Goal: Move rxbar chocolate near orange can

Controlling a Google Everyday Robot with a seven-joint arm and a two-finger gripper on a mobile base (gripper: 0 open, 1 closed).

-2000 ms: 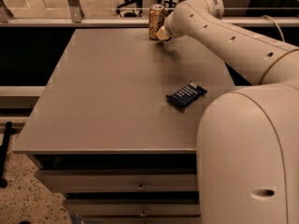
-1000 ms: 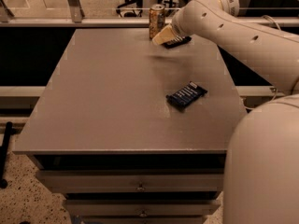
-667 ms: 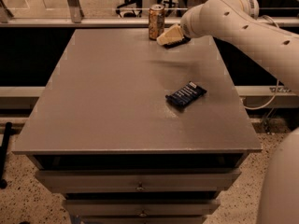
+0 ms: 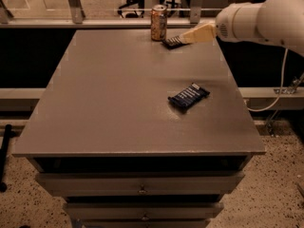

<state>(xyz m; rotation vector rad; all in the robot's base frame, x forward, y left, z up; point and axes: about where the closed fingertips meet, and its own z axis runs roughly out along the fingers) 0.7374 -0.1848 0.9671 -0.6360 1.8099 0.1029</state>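
Observation:
The rxbar chocolate (image 4: 172,42), a small black-wrapped bar, lies at the table's far edge, just right of the orange can (image 4: 158,23). The can stands upright with a silver top. My gripper (image 4: 184,39) reaches in from the right on the white arm (image 4: 256,20). Its tan tip is in line with the bar's right end in the picture. I cannot tell how high it is or whether it touches the bar.
A dark blue-wrapped bar (image 4: 188,96) lies right of the grey table's (image 4: 118,103) middle. Drawers sit under the front edge. A rail and glass partition run behind the can. A white cable hangs at the right.
The arm's body has swung off to the right and out of the foreground. The gripper's tip has moved up and right, away from the can, and the black bar now shows beside the can.

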